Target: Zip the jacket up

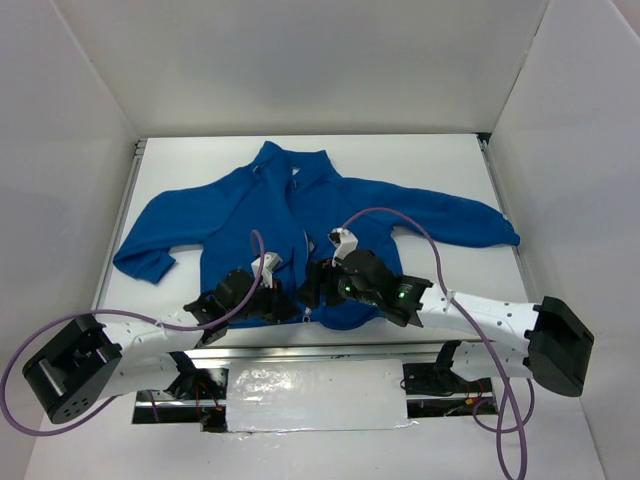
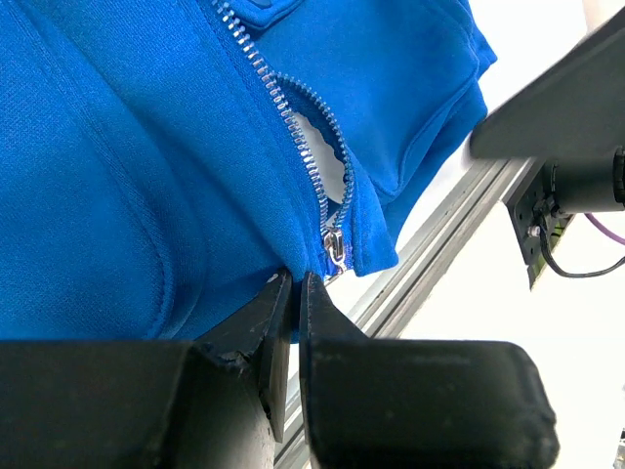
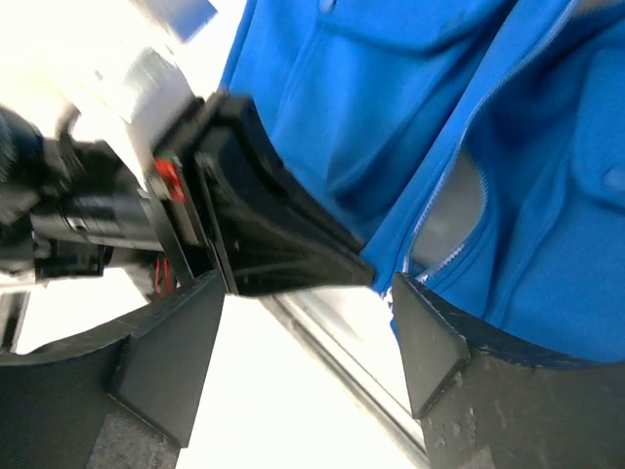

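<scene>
From above, the left arm and the right arm cover the lower front of the jacket. We therefore cannot follow its zipper down to the hem, and the teeth are too small there to tell closed from open. The left wrist view cuts the jacket off at its top and left edges. The left gripper has its jaws pressed together on the hem, and the pinched fleece is hidden between them. In the right wrist view the zipper is a pale blur and the left arm is washed out and soft. The spread jaws of the right gripper run off the bottom edge.
</scene>
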You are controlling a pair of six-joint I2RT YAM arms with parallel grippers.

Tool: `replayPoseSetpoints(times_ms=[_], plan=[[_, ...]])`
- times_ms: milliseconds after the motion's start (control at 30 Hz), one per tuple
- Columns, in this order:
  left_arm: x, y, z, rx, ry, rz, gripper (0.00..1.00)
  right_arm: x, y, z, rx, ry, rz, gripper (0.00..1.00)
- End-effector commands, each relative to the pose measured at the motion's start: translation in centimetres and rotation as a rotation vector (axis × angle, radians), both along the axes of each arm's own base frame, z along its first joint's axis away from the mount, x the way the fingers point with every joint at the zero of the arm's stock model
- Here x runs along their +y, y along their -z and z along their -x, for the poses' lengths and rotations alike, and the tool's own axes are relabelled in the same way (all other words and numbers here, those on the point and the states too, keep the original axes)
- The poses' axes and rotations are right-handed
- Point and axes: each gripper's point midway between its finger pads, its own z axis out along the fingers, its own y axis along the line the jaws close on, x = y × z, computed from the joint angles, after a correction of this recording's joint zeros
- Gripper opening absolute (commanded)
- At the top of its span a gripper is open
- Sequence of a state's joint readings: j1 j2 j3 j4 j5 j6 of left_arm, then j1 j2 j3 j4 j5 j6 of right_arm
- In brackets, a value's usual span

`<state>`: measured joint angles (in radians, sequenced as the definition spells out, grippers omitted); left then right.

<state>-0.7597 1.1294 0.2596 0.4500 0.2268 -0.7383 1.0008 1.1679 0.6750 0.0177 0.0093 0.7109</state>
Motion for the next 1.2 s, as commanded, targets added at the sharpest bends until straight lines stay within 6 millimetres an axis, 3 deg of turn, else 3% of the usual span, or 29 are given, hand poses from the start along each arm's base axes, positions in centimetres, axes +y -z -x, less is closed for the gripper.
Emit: replayPoseSetpoints(times_ms=[0,67,400,733,1167], plan=[[-1.6,-2.8,-0.2,-0.052,0.049,0.081,0.0,0.8,-0.4,1.7,0.044,-0.061,-0.1,0.75],[-1.6,-2.9,-0.2,-0.053,0.051,0.083,0.0,0.1,1.7,3.3,0.106,-0.058,-0.118,0.72],[-2.1,-3.0,-0.1,-0.047,0.07,0.096,0.0,0.1,4.3,5.9,0.211,0.084,-0.213,0.68],[-2.1,-3.2,0.1,-0.046,0.078,0.101,0.0,1.5,7.4,5.4,0.227,0.155,-0.199,0.67],[-2.6,-3.3,0.4,-0.039,0.108,0.115,0.0,1.6,8.6,4.6,0.141,0.196,-0.138,0.72]])
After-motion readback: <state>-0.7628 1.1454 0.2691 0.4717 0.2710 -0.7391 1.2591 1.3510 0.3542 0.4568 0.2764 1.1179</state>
